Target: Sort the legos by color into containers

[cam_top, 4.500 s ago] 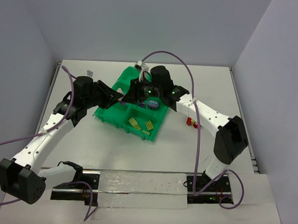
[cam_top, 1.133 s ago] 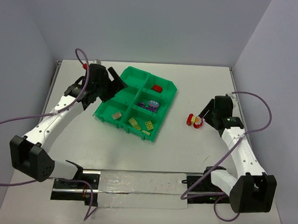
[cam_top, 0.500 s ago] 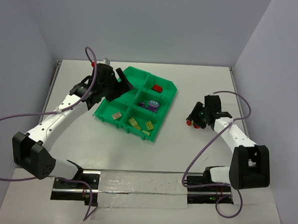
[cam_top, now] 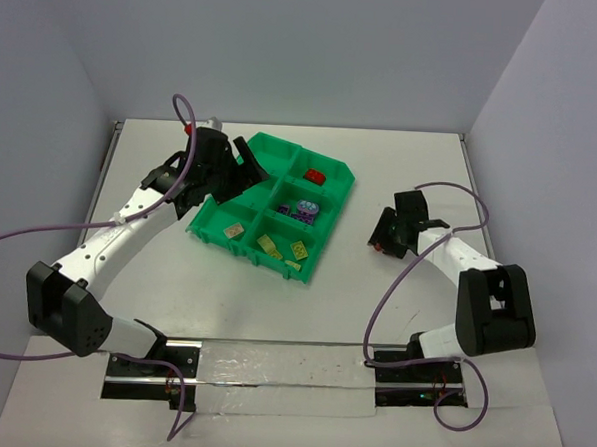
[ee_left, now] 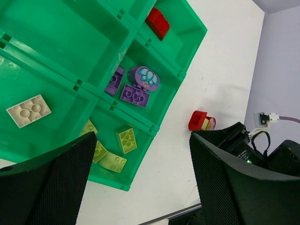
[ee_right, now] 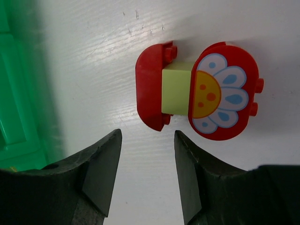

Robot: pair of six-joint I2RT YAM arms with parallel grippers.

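The green tray [cam_top: 241, 207] of containers lies left of centre. One container holds a red lego [cam_top: 314, 174], one holds purple legos [cam_top: 301, 210], one holds yellow legos [cam_top: 282, 249], and one holds a beige brick [cam_top: 234, 230]. On the table to the right lies a small stack [ee_right: 197, 91]: two red legos with a yellow one between, a flower printed on one red piece. My right gripper [ee_right: 146, 136] is open just short of this stack, with bare table between its fingers. My left gripper [ee_left: 140, 140] hangs open above the tray, holding nothing.
The tray's edge [ee_right: 14, 93] lies close to the left of the stack in the right wrist view. The left wrist view shows the same stack [ee_left: 201, 122] beside the right arm [ee_left: 243, 145]. Two containers [ee_left: 61, 51] under the left gripper hold nothing. Purple cables loop over both arms.
My right gripper has left the tray, swung out to the right side of the table and come down over the stack, its jaws slightly wider. My left gripper shifted slightly toward the tray.
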